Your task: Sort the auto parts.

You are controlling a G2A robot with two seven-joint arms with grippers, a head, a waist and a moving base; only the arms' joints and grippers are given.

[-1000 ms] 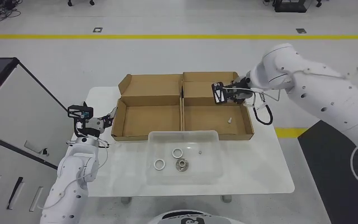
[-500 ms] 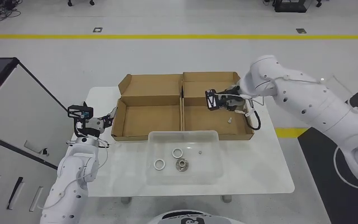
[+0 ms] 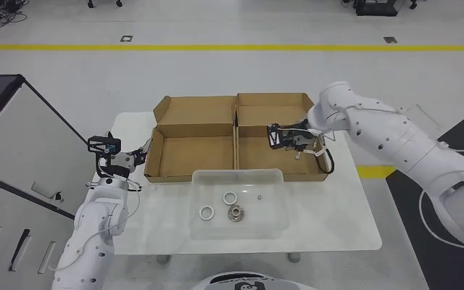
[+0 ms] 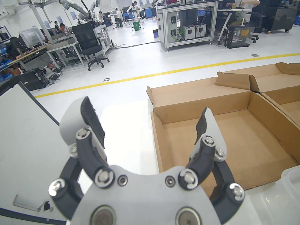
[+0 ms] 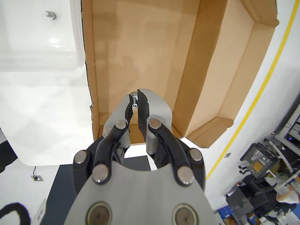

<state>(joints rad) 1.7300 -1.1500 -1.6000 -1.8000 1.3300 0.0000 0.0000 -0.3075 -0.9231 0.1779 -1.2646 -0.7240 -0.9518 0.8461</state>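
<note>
Two cardboard boxes, left box point(image 3: 192, 156) and right box point(image 3: 279, 165), stand open side by side on the white table point(image 3: 341, 217), mid-frame in the top view. Clear bin point(image 3: 239, 174) lies just beside them, lower centre. It holds two rings point(image 3: 230, 196) point(image 3: 206, 213), a flanged part point(image 3: 235, 212) and a second bolt point(image 5: 50, 15).

Right gripper point(image 5: 135, 93) is over the right box, shut on nothing above a bolt point(image 5: 134, 101). Left gripper point(image 4: 145, 108) is at the table's left edge beside the left box, spread wide, nothing in it.

Floor is pale, with a yellow line point(image 3: 217, 47) across the upper frame. Left wrist view, upper half: office chair point(image 4: 91, 43), framed workstation point(image 4: 185, 22).
</note>
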